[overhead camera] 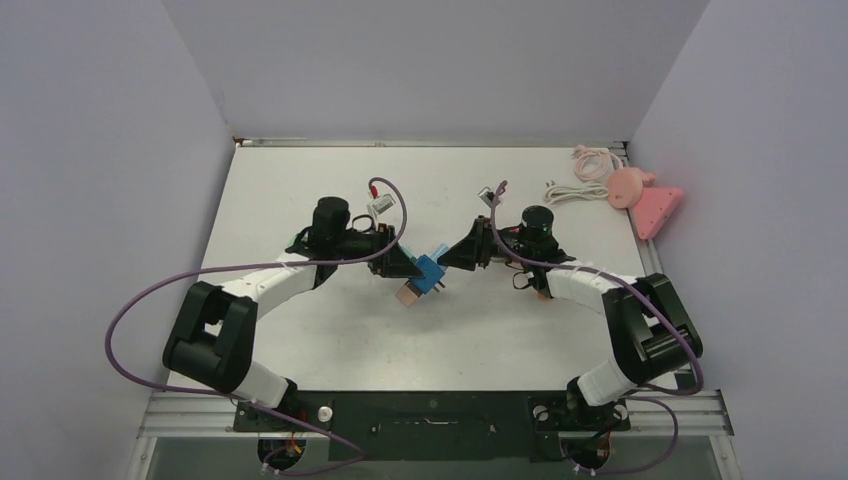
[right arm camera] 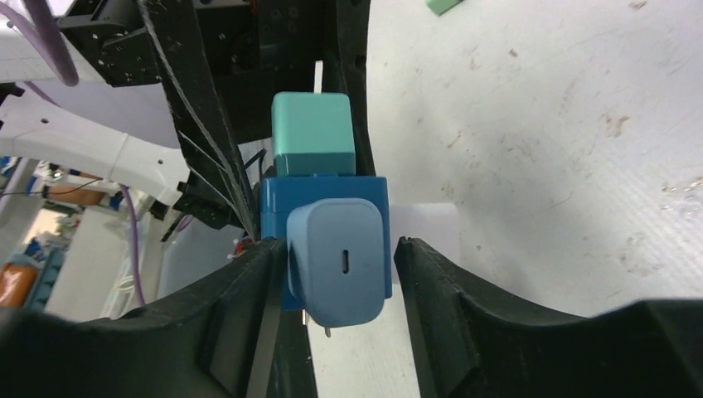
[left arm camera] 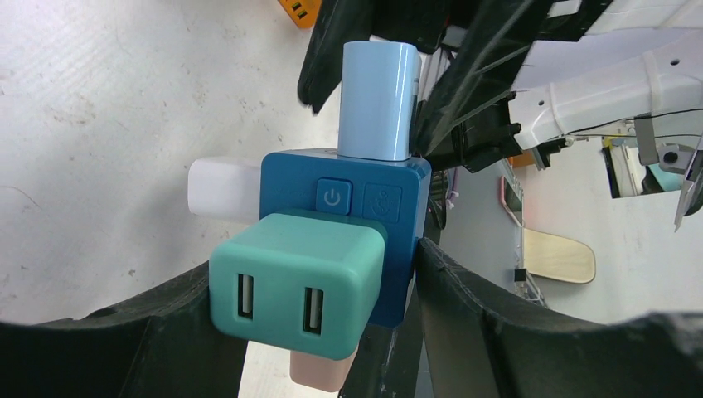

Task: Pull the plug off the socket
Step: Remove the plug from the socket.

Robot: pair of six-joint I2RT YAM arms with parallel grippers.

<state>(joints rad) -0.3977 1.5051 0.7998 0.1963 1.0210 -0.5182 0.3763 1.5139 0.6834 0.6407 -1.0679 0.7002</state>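
White-and-black arms (overhead camera: pixel 270 285); looping purple cables (right arm camera: pixel 50 48); matte black claw fingers (left arm camera: pixel 530 332), seemingly ridged

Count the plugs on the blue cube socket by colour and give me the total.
Teal plug: 1
Light blue plug: 1
White plug: 1
Pale pink plug: 1
Total: 4, all on the blue socket cube
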